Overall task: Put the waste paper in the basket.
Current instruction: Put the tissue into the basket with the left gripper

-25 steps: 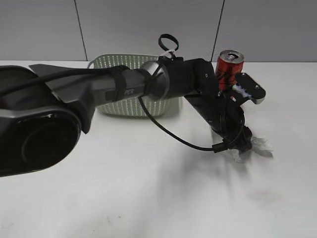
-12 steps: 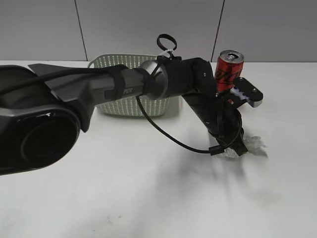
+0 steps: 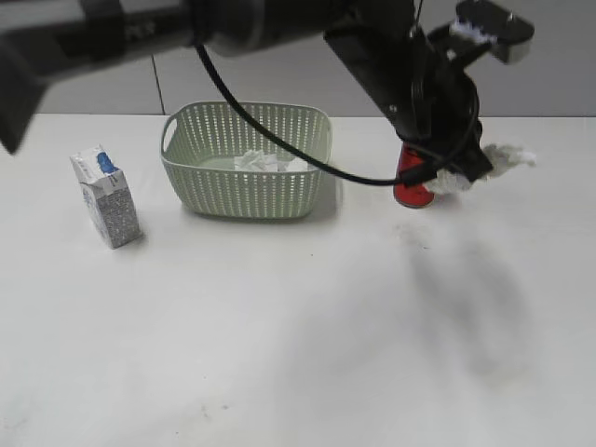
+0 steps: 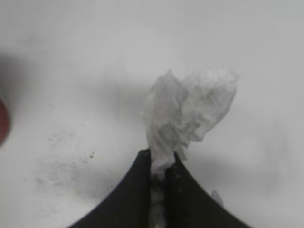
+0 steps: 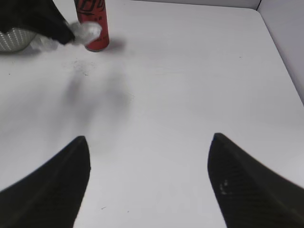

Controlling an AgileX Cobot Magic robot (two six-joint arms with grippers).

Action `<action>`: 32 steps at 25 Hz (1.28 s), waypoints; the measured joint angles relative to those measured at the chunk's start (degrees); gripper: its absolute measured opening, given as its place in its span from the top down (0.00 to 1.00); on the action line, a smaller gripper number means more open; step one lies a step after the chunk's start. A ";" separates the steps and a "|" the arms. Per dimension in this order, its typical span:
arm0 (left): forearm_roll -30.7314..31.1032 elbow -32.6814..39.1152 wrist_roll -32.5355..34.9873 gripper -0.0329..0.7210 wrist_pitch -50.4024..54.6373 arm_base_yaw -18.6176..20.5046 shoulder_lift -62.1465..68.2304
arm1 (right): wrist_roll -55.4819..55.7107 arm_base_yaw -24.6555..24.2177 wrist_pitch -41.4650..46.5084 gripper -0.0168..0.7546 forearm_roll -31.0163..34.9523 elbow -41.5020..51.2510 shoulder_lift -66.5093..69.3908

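Observation:
My left gripper is shut on a crumpled wad of white waste paper and holds it in the air, right of the pale green basket. In the left wrist view the wad sticks out from between the shut jaws. Two more white wads lie inside the basket. My right gripper is open and empty over bare table; it does not show in the exterior view. The held wad also shows in the right wrist view.
A red can stands right of the basket, partly behind my left arm; it shows in the right wrist view too. A white-and-blue speckled carton stands upright left of the basket. The table's right edge is near.
My left gripper has lifted from the table surface with the paper wad in its jaws, rising to about the height of the can's top. The arm now uncovers the basket and carton.

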 joint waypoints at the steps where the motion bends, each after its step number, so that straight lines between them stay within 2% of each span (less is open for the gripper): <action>1: 1.74 0.00 -1.09 0.92 0.50 0.09 -1.92 | 0.00 0.00 0.00 0.22 0.00 0.00 0.00; 6: 8.46 0.00 -7.06 0.92 1.75 3.14 -10.16 | 0.00 0.00 0.00 0.22 0.00 0.00 0.00; 12: 12.25 0.94 -10.02 0.92 2.45 12.33 -13.76 | 0.00 0.00 0.00 0.22 0.00 0.00 0.00; 16: 15.25 6.61 -12.85 0.92 -3.73 17.14 -13.96 | 0.00 0.00 0.00 0.22 0.00 0.00 0.00; 22: 12.53 17.98 -13.94 0.91 -13.67 22.76 -13.26 | 0.00 0.00 0.00 0.22 0.00 0.00 0.00; 24: 10.35 19.63 -13.99 0.83 -14.23 23.99 -11.87 | 0.00 0.00 0.00 0.22 0.00 0.00 0.00; 25: 9.22 20.00 -14.04 0.74 -14.17 24.47 -11.20 | 0.00 0.00 0.00 0.22 0.00 0.00 0.00; 26: 8.17 20.26 -14.04 0.64 -14.12 24.76 -10.48 | 0.00 0.00 0.00 0.22 0.00 0.00 0.00; 28: 6.40 20.56 -14.04 0.34 -14.12 25.04 -9.60 | 0.00 0.00 0.00 0.22 0.00 0.00 0.00; 29: 5.77 20.56 -14.04 0.24 -14.21 25.04 -9.50 | 0.00 0.00 0.00 0.22 0.00 0.00 0.00; 30: 5.08 20.56 -14.04 0.16 -14.21 25.04 -9.50 | 0.00 0.00 0.00 0.22 0.00 0.00 0.00; 32: 3.70 20.50 -14.04 0.08 -14.03 25.04 -9.67 | 0.00 0.00 0.00 0.22 0.00 0.00 0.00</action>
